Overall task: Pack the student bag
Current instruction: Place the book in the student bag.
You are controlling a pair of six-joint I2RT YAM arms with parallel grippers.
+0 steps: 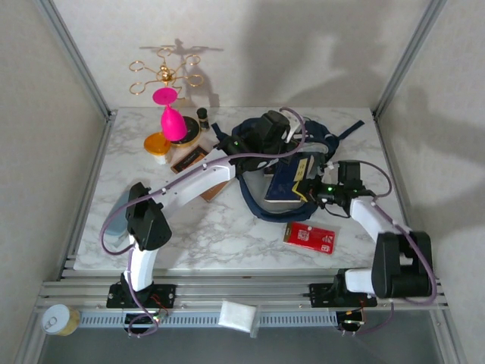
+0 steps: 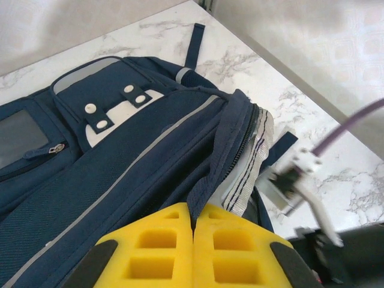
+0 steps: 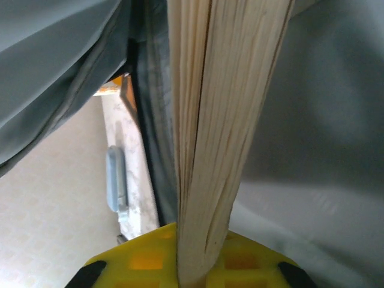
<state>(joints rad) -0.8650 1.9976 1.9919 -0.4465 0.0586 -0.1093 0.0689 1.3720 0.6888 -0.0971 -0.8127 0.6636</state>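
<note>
The student bag (image 1: 261, 203), navy blue with thin light stripes, lies at the middle right of the marble table. My left gripper (image 2: 193, 211) is shut on the fabric edge of the student bag (image 2: 120, 174) beside its zipper, holding the opening up; from above, this left gripper (image 1: 265, 130) sits over the bag's far side. My right gripper (image 3: 201, 267) is shut on a thick book (image 3: 210, 108), page edges facing me, with grey bag lining on both sides. Seen from above, the right gripper (image 1: 312, 188) holds the dark-covered book (image 1: 286, 180) in the bag's mouth.
A red flat pack (image 1: 309, 236) lies near the front right. At the back left stand a pink goblet (image 1: 171, 117), an orange-lidded tub (image 1: 158, 144), a dark bottle (image 1: 203, 115) and a gold rack (image 1: 163, 72). A light blue case (image 1: 120, 216) lies at the left edge.
</note>
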